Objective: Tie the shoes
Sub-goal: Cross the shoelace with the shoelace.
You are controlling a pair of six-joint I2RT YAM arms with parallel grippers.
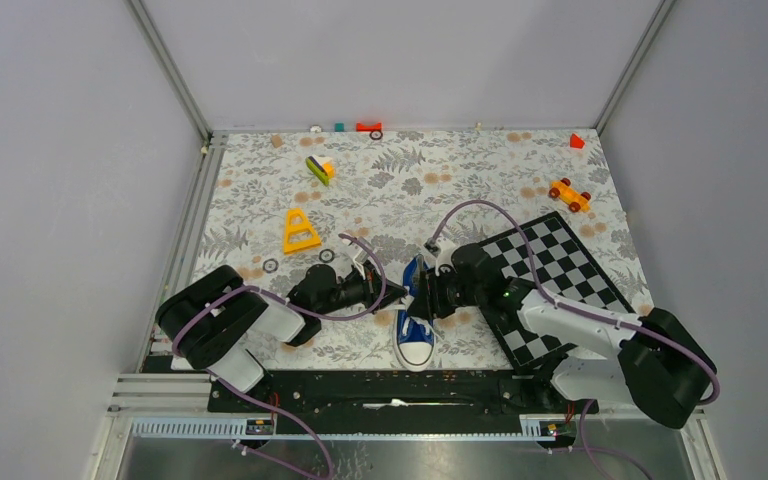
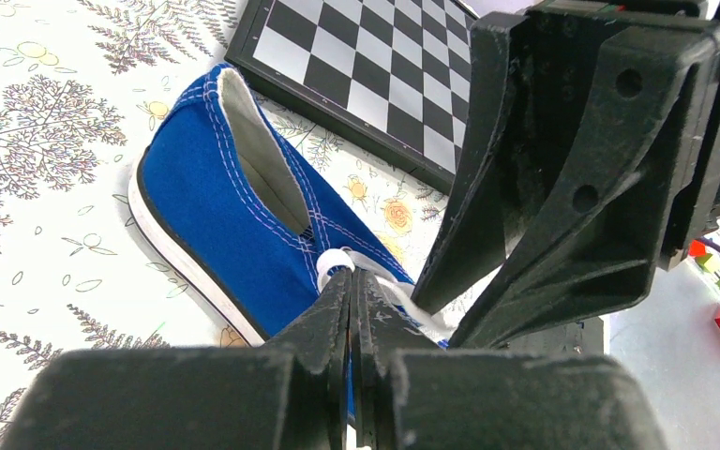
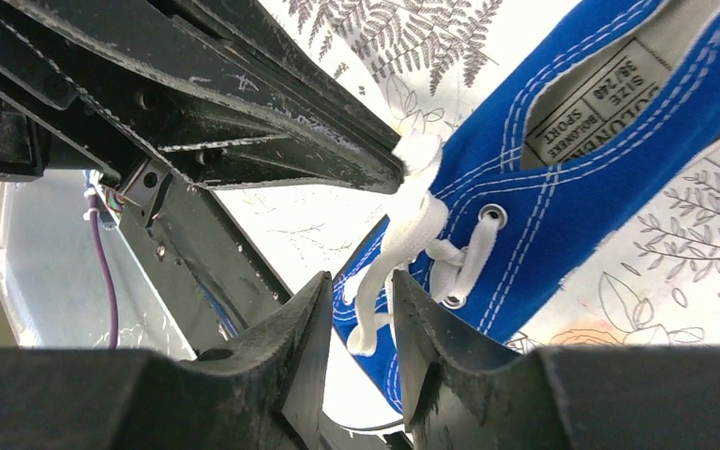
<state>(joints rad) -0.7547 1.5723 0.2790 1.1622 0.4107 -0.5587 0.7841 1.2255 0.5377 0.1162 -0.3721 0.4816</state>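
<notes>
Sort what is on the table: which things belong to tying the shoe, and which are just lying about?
For the job: blue shoe; white lace; left gripper, pinching the lace; right gripper, open by the lace.
Lying about: chessboard; yellow triangle; orange toy car; red block.

Left fingers (image 2: 323, 328) together, right fingers (image 3: 292, 330) apart.

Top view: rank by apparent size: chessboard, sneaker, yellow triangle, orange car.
1. chessboard
2. sneaker, partly hidden by the arms
3. yellow triangle
4. orange car
The last two look close, so their order is unsure.
</notes>
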